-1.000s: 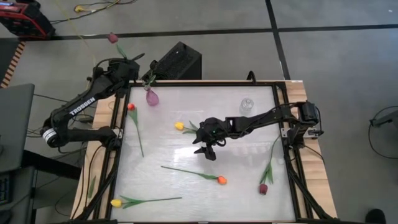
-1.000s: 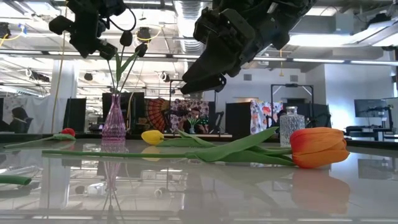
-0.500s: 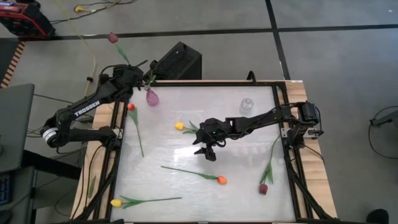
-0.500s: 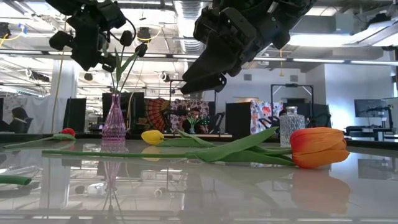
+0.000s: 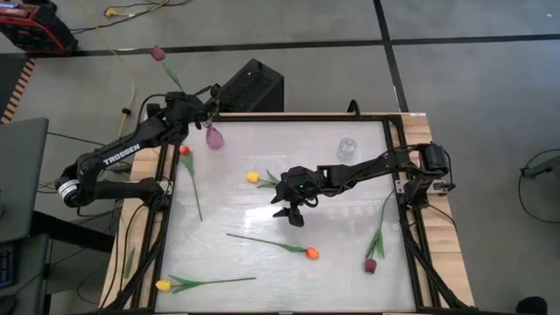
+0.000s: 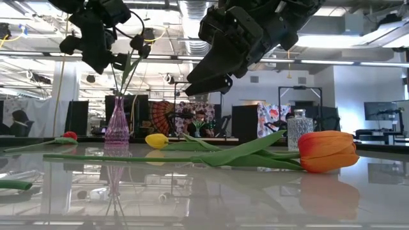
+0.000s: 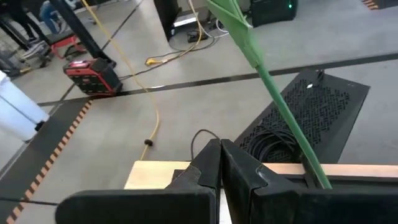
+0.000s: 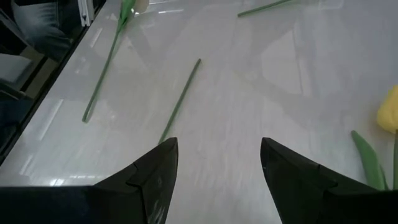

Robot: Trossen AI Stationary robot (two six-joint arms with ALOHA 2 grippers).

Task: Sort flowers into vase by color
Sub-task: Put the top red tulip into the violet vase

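Observation:
A pink glass vase (image 5: 213,136) stands at the table's far left and also shows in the low view (image 6: 117,124). A maroon tulip (image 5: 158,53) stands in it by its stem (image 7: 273,106). My left gripper (image 5: 206,108) is shut, high above the vase and close beside that stem (image 6: 128,67). My right gripper (image 5: 289,213) is open and empty above the table's middle, over a bare stem (image 8: 180,102). A yellow tulip (image 5: 252,178), a red one (image 5: 184,150), an orange one (image 5: 311,254), a maroon one (image 5: 370,265) and another yellow one (image 5: 164,284) lie flat on the table. My left gripper's shut fingers (image 7: 239,171) stand level beside the maroon tulip's stem (image 7: 308,158), above the vase's mouth. The stem runs past the outer side of one finger, not between the two. I cannot tell whether that finger touches it.
A clear glass vase (image 5: 347,147) stands at the far right of the table and shows in the low view (image 6: 299,128). A black box (image 5: 249,86) sits just past the table's far edge, behind the pink vase. The orange tulip (image 6: 327,151) lies nearest the low camera.
My left gripper has moved toward the table's right edge, closing in on the maroon tulip's stem above the pink vase. My right gripper has kept still.

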